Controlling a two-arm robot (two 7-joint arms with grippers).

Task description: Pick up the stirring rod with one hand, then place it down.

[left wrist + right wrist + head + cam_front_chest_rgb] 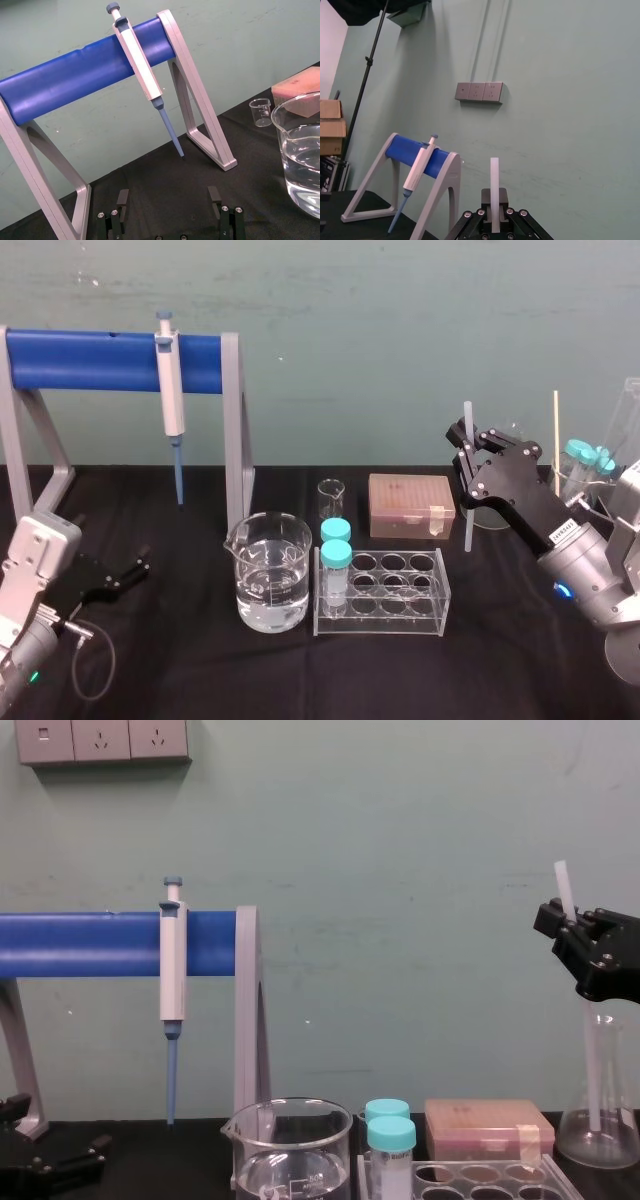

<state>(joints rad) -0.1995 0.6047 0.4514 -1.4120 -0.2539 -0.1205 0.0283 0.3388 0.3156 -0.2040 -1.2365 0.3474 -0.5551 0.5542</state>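
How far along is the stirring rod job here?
Done: the right pincer is shut on the stirring rod, holding it upright. In hand: the lift; whether its lower end is off the table cannot be told. Left: setting it down and releasing. The left pincer sits open, parked at the near left.

Smooth translucent plastic stirring rod

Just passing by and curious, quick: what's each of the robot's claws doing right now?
Left gripper: open, holding nothing.
Right gripper: shut on the stirring rod, which stands upright.
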